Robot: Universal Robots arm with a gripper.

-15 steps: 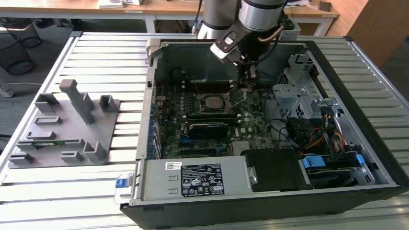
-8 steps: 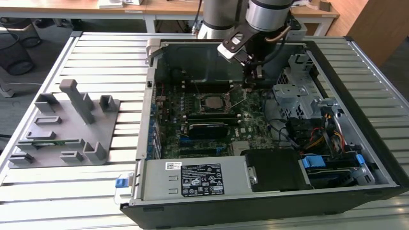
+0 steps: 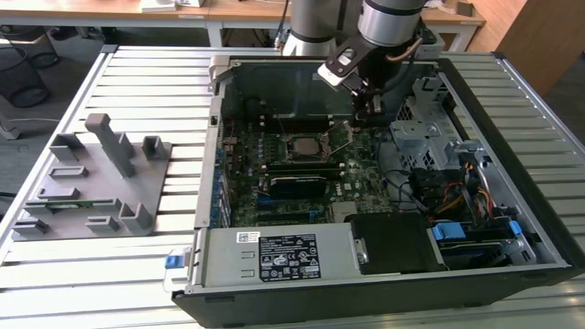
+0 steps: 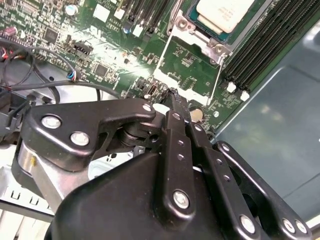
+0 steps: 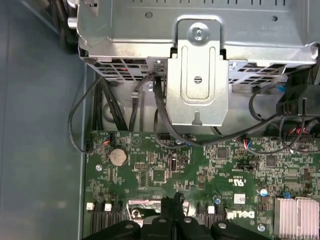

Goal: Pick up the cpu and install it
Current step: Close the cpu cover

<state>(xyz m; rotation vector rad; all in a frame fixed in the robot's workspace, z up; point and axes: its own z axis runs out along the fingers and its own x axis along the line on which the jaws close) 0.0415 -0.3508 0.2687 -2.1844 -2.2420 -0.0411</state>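
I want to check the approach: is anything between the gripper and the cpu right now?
Between the gripper and the seated cpu, the second wrist view shows a hinged metal frame swung open. Nothing else visible stands between them.

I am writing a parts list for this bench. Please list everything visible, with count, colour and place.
table: one, silver-grey slats, under everything
computer case: one, black, open, on the table
motherboard: one, green, inside the case
cpu: one, silver top, in the socket at mid-board
power supply: one, silver, labelled, at the case's front edge
drive cage: one, silver, at the board's side, the exterior view's right
coin cell: one, silver, on the board
holder tray: one, grey, at the exterior view's left of the case
arm: one, silver-grey, above the case
claw: one, black, shut, just above the board beside the socket
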